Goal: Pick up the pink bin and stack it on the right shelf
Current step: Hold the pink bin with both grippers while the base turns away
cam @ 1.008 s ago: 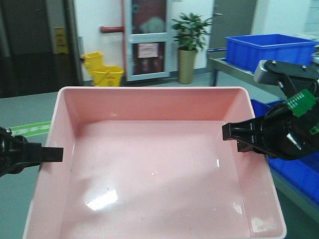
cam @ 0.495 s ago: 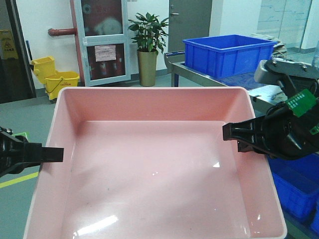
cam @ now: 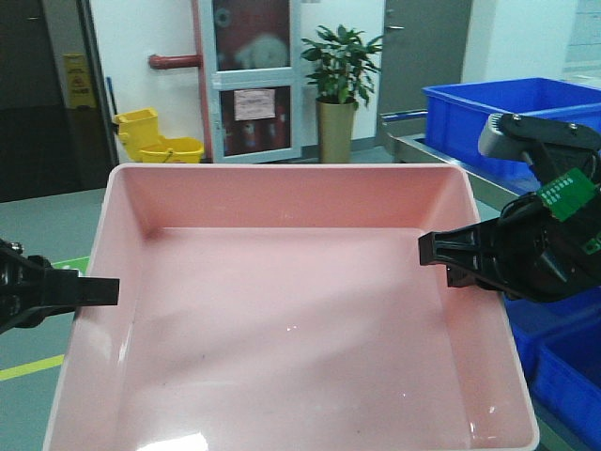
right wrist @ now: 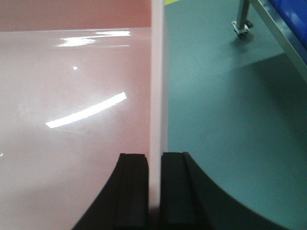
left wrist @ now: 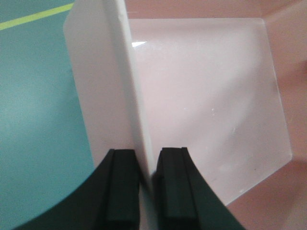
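Observation:
The pink bin (cam: 291, 319) is held up in the air between my two grippers and fills the lower front view; it is empty. My left gripper (cam: 99, 291) is shut on its left wall, one finger inside and one outside, as the left wrist view shows (left wrist: 146, 153). My right gripper (cam: 441, 256) is shut on the right wall in the same way, seen in the right wrist view (right wrist: 153, 155). The bin's glossy inside shows in both wrist views (left wrist: 206, 86) (right wrist: 72, 96). The right shelf is in view.
Blue crates (cam: 507, 108) sit on a metal rack at the right, with more blue crates (cam: 563, 366) below. A potted plant (cam: 340, 94), a yellow mop bucket (cam: 155, 136) and a fire cabinet (cam: 249, 85) stand behind. A rack leg (right wrist: 242, 17) stands on the green floor.
The background slid left and then back right, so my view turned right and then left. The bin and both grippers keep the same place in the front view.

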You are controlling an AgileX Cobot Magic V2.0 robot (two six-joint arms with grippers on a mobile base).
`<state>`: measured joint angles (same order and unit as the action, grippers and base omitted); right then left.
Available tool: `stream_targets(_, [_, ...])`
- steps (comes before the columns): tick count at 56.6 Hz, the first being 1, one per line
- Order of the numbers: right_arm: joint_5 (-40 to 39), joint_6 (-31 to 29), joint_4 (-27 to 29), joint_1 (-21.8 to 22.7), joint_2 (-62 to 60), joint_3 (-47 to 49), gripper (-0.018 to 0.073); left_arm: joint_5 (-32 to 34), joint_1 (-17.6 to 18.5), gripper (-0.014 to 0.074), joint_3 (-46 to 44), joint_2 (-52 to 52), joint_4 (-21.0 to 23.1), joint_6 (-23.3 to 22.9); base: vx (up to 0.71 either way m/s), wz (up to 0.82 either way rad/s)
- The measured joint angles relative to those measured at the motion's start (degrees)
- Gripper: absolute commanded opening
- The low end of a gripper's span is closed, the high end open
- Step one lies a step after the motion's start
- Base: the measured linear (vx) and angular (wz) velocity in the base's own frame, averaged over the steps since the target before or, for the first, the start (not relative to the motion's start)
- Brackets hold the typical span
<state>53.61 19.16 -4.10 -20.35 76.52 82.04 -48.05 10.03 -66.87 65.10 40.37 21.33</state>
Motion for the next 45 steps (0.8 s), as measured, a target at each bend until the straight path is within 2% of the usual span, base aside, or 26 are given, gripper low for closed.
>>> stream_targets(12, [-0.05, 0.0, 0.04, 0.0, 0.14, 0.0, -0.0011, 0.0, 0.0, 0.0001, 0.0, 0.0, -0.11, 0.0, 0.47, 0.15])
stream_targets(22, [-0.1, 0.0, 0.1, -0.06, 0.19, 0.0, -0.0011, 0.0, 0.0, 0.0001, 0.0, 0.0, -0.11, 0.0, 0.45, -0.21])
stream_targets(32, [-0.1, 0.0, 0.16, -0.06, 0.19, 0.0, -0.0011, 0.0, 0.0, 0.0001, 0.0, 0.0, -0.2, 0.0, 0.44, -0.59])
stream_targets(45, [-0.1, 0.0, 0.05, -0.06, 0.19, 0.0, -0.0011, -0.14, 0.0, 0.0001, 0.0, 0.0, -0.2, 0.0, 0.41, -0.9])
